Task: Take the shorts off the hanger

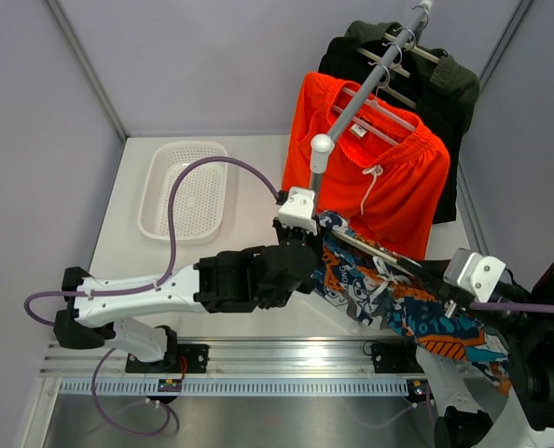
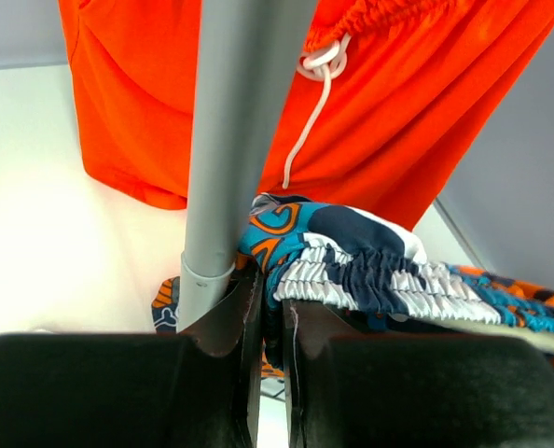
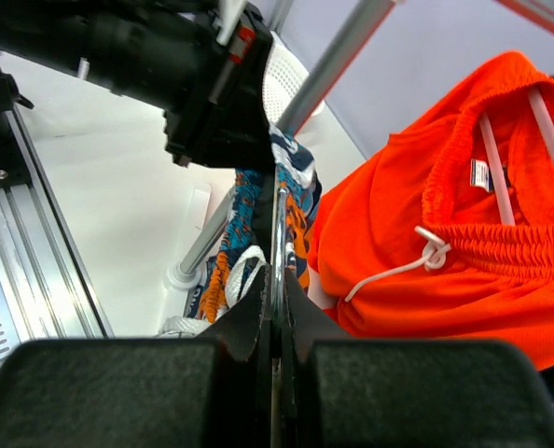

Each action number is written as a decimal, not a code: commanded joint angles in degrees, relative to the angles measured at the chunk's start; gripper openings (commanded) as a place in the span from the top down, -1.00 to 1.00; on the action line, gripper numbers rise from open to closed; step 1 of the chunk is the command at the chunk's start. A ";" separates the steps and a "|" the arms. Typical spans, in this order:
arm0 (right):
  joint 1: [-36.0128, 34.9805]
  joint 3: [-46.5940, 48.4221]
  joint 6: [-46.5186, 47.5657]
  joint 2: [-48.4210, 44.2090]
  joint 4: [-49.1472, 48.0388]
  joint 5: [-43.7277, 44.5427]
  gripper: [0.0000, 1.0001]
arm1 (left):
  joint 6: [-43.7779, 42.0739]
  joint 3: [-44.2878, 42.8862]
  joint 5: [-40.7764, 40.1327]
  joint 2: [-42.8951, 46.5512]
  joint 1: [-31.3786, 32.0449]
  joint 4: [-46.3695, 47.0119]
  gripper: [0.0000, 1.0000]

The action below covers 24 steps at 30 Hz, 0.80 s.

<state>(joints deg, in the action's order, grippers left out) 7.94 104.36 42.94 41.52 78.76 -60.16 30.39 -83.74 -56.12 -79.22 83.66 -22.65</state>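
Note:
The patterned blue, orange and white shorts (image 1: 403, 303) hang on a white hanger (image 1: 380, 250), stretched between both grippers in front of the rack. My left gripper (image 1: 305, 250) is shut on the waistband end of these shorts (image 2: 352, 266), right beside the grey rack pole (image 2: 230, 140). My right gripper (image 1: 440, 294) is shut on the hanger, with the patterned shorts (image 3: 244, 219) draped just beyond it. The plain orange shorts (image 1: 380, 177) with a white drawstring (image 2: 305, 131) hang on a white hanger (image 1: 381, 114) on the rail.
A grey rail (image 1: 375, 79) slopes up to the back right and carries dark garments (image 1: 450, 84) behind the orange shorts. A white slotted basket (image 1: 186, 191) sits on the table at the left. Grey walls close in both sides.

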 commanded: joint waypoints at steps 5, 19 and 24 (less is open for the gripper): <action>0.14 3.75 3.38 0.41 14.23 -6.28 1.00 | 0.55 -1.07 6.01 0.03 -2.71 -1.79 0.76; 0.14 -13.56 -30.97 -7.32 -24.59 -1.89 1.00 | -6.66 3.06 27.98 -0.76 -2.10 11.23 0.87; 0.14 -15.85 -38.89 -9.17 -33.56 0.22 1.00 | -6.57 4.64 29.22 0.29 -2.01 12.72 0.86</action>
<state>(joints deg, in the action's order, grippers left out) 7.88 89.58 11.94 32.56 59.18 -62.85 24.16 -79.46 -36.27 -79.94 79.66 -18.46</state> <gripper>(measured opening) 0.056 0.074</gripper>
